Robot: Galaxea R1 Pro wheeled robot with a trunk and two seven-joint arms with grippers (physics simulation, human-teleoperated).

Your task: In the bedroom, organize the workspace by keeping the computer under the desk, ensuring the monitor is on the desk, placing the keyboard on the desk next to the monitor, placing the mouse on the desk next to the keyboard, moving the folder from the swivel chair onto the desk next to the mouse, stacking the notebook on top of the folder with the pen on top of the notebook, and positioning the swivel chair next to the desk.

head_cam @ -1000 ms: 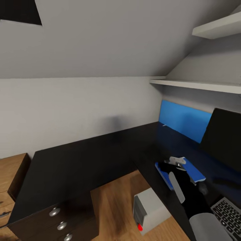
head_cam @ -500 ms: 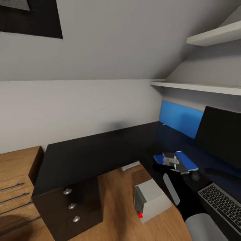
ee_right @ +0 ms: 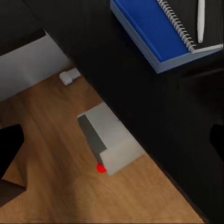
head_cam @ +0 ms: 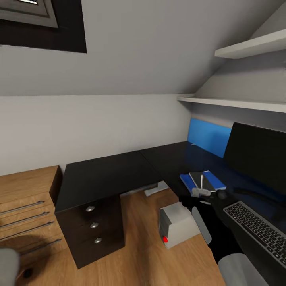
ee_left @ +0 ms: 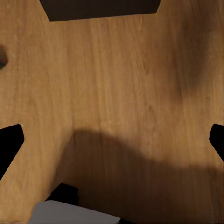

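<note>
We have pulled our right gripper (head_cam: 201, 193) back off the stack, fingers spread and empty; the left's fingers are also spread. The pen (head_cam: 201, 181) now lies on the notebook (head_cam: 198, 180) atop the folder (head_cam: 214, 179) on the desk (head_cam: 103, 174). The chair seems all that remains.

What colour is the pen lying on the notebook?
White: the slim white pen lies on the dark spiral-bound notebook. Clearest in the right wrist view.
</note>
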